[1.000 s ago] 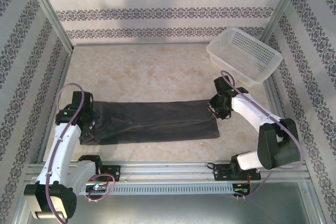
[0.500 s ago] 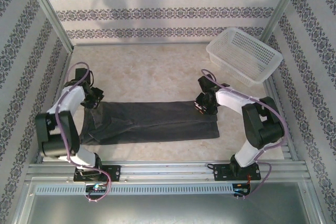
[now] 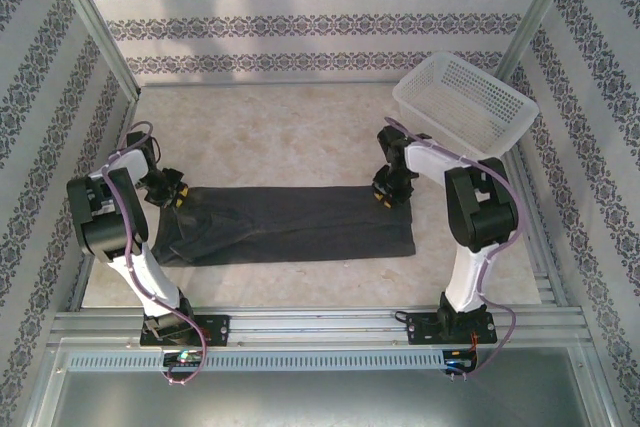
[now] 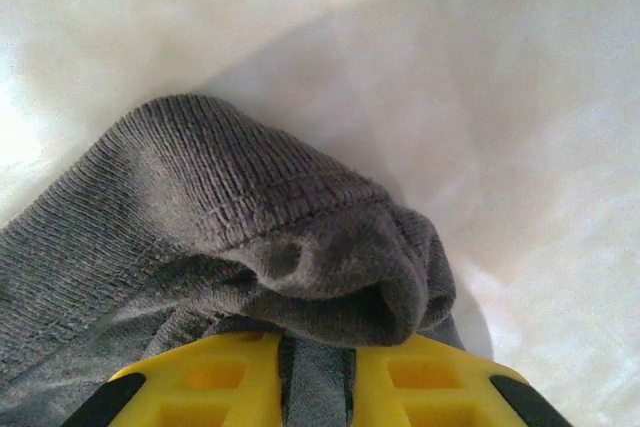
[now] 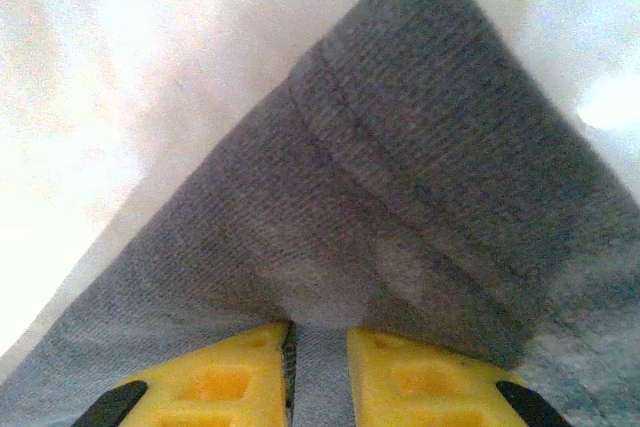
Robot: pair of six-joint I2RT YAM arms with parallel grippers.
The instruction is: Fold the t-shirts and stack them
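Presently, a dark grey t-shirt (image 3: pixel 290 227) is seen laid out on the bench (image 3: pixel 280 137) as a long band, folded lengthwise and stretched from left to right across the middle of the pale surface. Its near edge is straight, while its left end is rumpled and bunched.

The left gripper (image 3: pixel 172 195) is placed at the far left corner of the cloth, low against the bench. From the left wrist, its yellow fingers (image 4: pixel 210 382) are shown clenched on the fabric: a narrow strip of grey knit is pinched between them, and a rolled, stitched hem is heaped just ahead of the tips.

The right gripper (image 3: pixel 386 195) is set at the far right corner of the band. From the right wrist, its yellow fingers (image 5: pixel 420 387) are shown part open and pressed down on the t-shirt, with the cloth lying flat beneath the gap and the corner flat on the bench ahead of them, a seam line running across it.

A white plastic basket (image 3: pixel 465 102) is stood at the far right corner of the bench, beyond the right gripper and well apart from the cloth.
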